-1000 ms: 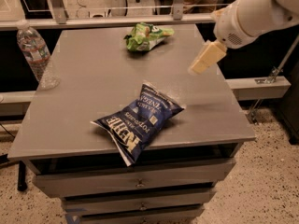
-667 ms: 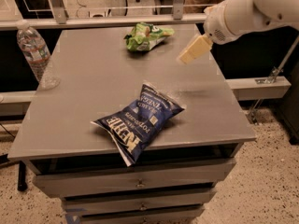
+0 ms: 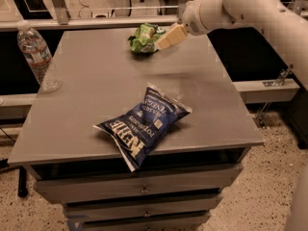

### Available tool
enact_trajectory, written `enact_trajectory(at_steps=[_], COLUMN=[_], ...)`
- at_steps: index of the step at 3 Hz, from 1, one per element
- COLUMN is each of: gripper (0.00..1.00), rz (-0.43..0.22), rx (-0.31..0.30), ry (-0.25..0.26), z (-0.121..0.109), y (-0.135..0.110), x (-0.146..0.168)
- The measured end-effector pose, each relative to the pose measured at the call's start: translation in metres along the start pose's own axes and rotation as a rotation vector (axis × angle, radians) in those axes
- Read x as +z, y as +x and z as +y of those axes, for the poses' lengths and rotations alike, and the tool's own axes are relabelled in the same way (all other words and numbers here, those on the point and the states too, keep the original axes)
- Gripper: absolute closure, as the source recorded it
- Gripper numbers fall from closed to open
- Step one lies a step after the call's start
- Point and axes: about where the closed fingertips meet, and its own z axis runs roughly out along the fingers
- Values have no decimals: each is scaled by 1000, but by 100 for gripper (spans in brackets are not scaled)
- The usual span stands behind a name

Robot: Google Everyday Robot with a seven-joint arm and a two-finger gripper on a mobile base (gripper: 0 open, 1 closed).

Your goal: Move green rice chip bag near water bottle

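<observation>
The green rice chip bag [image 3: 143, 37] lies near the far edge of the grey table [image 3: 96, 105], right of centre. My gripper [image 3: 168, 37] hangs from the white arm at the upper right and sits right at the bag's right side, well above the tabletop. The water bottle [image 3: 37, 54] stands upright at the table's far left edge, well apart from the bag.
A larger dark-blue chip bag [image 3: 142, 124] lies near the table's front edge, slightly overhanging it. Drawers [image 3: 144, 189] sit below the tabletop. A rail and window frame run behind the table; the speckled floor lies to the right.
My gripper has moved left and toward the far edge, from right of the table's middle to right beside the green bag. The bags and the bottle have not moved.
</observation>
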Motion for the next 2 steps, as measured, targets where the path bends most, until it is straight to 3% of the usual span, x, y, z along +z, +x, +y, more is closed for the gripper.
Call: enact_trajectory(at_steps=[2], gripper=[0], rz=[-87], rx=[32], ry=[-54], z=[11], y=[-31], x=[75])
